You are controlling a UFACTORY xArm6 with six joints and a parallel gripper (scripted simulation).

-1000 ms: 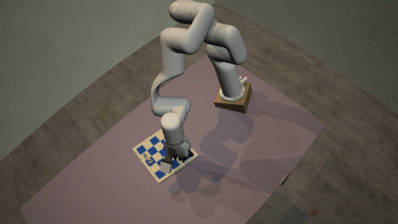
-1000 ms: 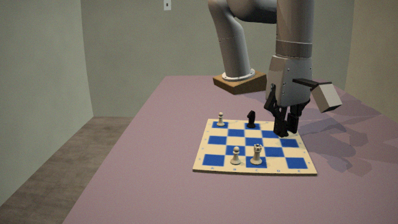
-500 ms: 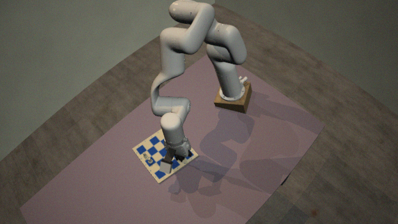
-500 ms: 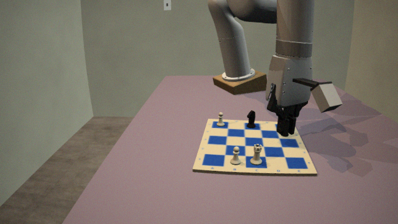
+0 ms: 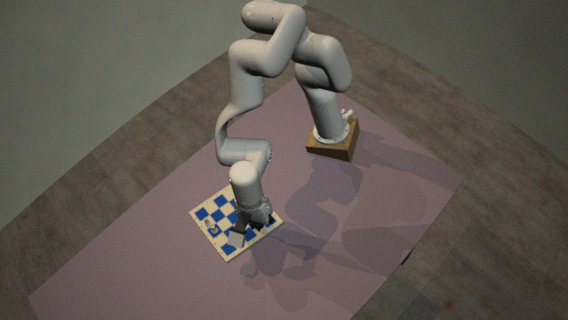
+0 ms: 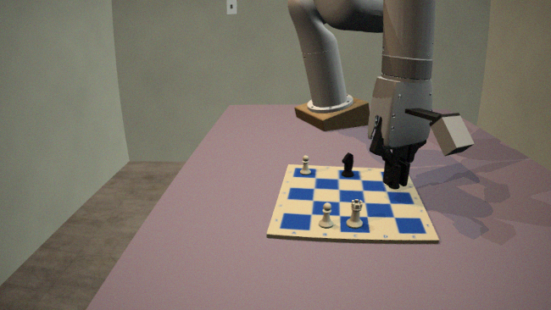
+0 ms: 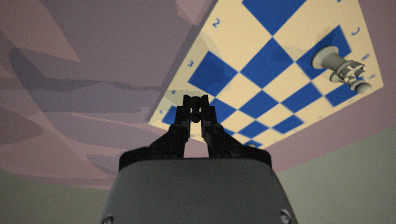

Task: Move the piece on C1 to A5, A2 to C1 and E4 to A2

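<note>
The small blue-and-cream chessboard (image 5: 227, 256) (image 6: 297, 234) (image 7: 235, 30) lies on the mauve table. My gripper (image 6: 396, 183) (image 7: 195, 104) (image 5: 256, 226) stands low over the board's right side, on the fourth row, at about E4. It is shut on a small black pawn (image 7: 196, 116), which the fingers mostly hide. A white rook (image 6: 355, 213) (image 7: 339, 63) stands on C1. A white pawn (image 6: 325, 215) (image 7: 363, 87) stands just left of the rook. Another white pawn (image 6: 305, 164) stands on A5. A black knight (image 6: 347, 164) stands on C5.
The arm's wooden base block (image 5: 333, 145) (image 6: 331, 116) sits on the table behind the board. A grey camera box (image 6: 452, 135) (image 5: 236, 239) sticks out from the wrist to the right.
</note>
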